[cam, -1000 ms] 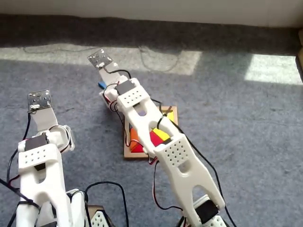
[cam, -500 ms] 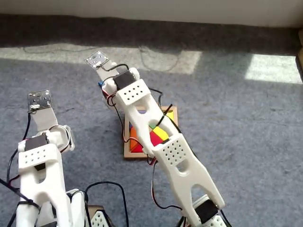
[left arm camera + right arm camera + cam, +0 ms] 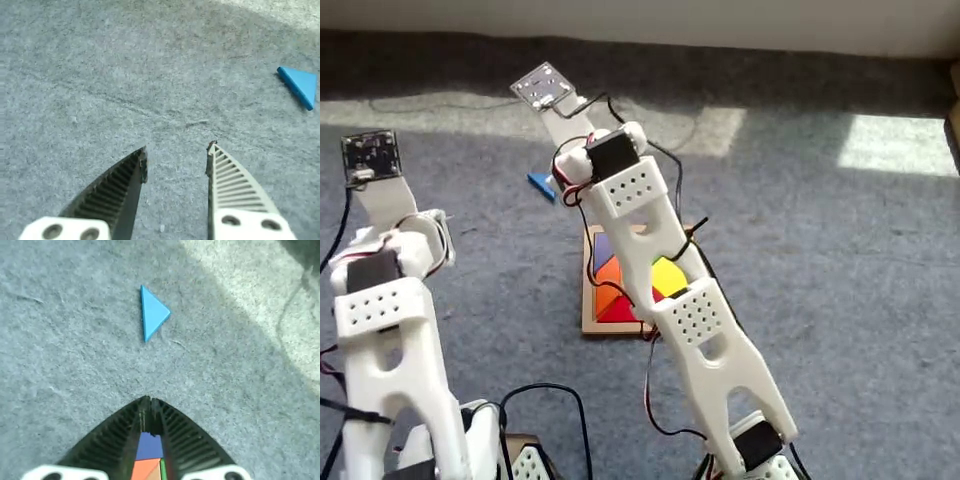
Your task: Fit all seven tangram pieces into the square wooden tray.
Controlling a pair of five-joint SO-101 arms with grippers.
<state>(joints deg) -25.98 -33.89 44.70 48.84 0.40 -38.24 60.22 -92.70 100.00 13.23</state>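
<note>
Since 1 s ago: right arm [image 3: 692, 322] has lifted and swung its wrist further out. More of the tray [image 3: 587, 300] now shows, and the blue triangle [image 3: 541, 185] is no longer tucked against the wrist. Left arm [image 3: 382, 305] also rose and shifted outward.

High view: tray sits on the carpet [image 3: 840, 260] under the right forearm. Purple, orange, yellow and red pieces [image 3: 665, 277] lie inside; the rest is hidden by the arm, so can't tell which slot is free. Blue triangle lies flat on the carpet outside the tray, near its far-left corner but apart from it, just beside the right wrist.

Left wrist view: left gripper [image 3: 177, 152] jaws spread, nothing between them, over bare carpet. Triangle is off to one side, well apart from the tips.

Right wrist view: right gripper [image 3: 149, 401] jaws closed tip to tip, empty. Colours seen thru the gap behind the tips are tray pieces below. Triangle lies ahead of the tips, apart from them.

Risks (judgement):
- Triangle is thin & flat on soft pile. Closed or misaligned jaws would prob. shove it or press it in, so jaws need to open first and straddle two edges.
- Forearm hangs over the tray, so a drop or swing could nudge seated pieces out.
- Both arms are near the same piece, so they could clash if both go for it.
</note>
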